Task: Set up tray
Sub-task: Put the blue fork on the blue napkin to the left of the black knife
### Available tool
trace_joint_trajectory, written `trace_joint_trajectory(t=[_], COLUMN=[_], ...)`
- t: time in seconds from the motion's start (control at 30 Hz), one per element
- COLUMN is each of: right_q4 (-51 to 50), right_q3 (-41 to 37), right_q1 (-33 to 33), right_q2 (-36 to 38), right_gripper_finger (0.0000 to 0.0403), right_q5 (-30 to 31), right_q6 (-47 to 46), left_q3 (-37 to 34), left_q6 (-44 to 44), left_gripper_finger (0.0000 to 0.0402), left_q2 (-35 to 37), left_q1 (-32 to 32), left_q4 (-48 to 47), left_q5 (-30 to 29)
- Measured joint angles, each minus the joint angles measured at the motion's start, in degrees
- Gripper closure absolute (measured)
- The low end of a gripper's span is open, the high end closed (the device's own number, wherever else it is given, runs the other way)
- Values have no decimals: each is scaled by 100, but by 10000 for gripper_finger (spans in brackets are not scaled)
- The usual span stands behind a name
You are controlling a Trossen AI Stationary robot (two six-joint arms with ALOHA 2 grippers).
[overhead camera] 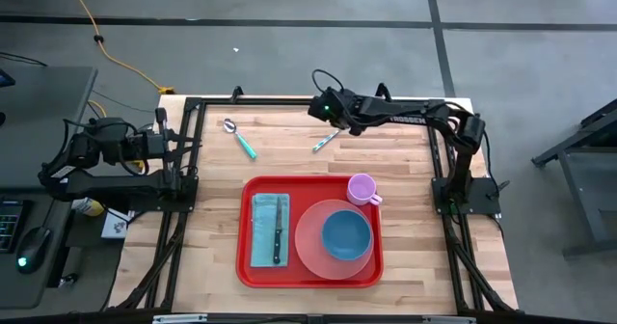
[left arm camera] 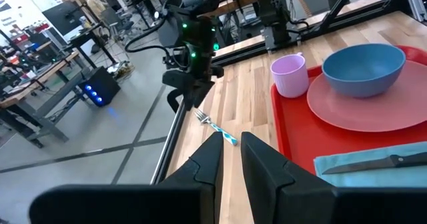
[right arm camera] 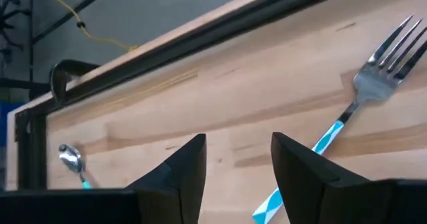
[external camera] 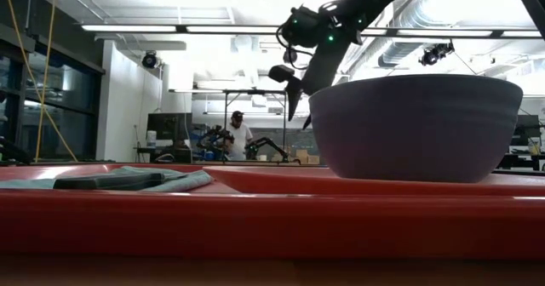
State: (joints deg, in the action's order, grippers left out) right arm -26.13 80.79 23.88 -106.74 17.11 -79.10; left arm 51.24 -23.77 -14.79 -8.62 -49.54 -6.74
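The right gripper [overhead camera: 335, 121] hung with fingers parted and empty well above the fork [overhead camera: 324, 140], so closing there would have missed it.

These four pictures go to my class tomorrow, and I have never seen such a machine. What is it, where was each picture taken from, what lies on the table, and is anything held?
Two robot arms work at a wooden table. One picture looks straight down, one looks level across the table, and two come from cameras on the wrists. The red tray carries a cloth with a knife, a pink plate with a blue bowl, and a cup. A spoon and fork lie beyond it. The right gripper hovers open over the fork, holding nothing. The left gripper waits empty at the table's edge.
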Motion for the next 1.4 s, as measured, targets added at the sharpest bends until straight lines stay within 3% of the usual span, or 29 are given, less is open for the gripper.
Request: trace_joint_trajectory(t=[0.1,0.47,0.63,0.77,1.0,1.2,1.4], right_q4=[-119,-498,-290,-337,-1993,-2862,-4139], right_q3=[0,0,123,650,1969,3140,3442], right_q1=[-99,-96,-66,-67,125,238,199], right_q2=[0,-4,-20,-17,-408,-1352,-1855], right_gripper_finger=[253,251,251,252,269,272,273], right_q5=[214,69,122,577,698,-56,-567], right_q6=[-154,-1078,-969,-475,-78,31,-446], left_q3=[0,0,0,0,0,2,4], left_q6=[-14,-17,-20,-19,-17,-2,124], left_gripper_finger=[316,316,316,316,316,316,316], left_q2=[0,0,0,0,-4,-4,-4], left_q1=[0,0,2,1,0,0,2], left_q4=[0,9,9,13,41,277,322], left_q5=[-1,-4,-7,-11,-15,-3,133])
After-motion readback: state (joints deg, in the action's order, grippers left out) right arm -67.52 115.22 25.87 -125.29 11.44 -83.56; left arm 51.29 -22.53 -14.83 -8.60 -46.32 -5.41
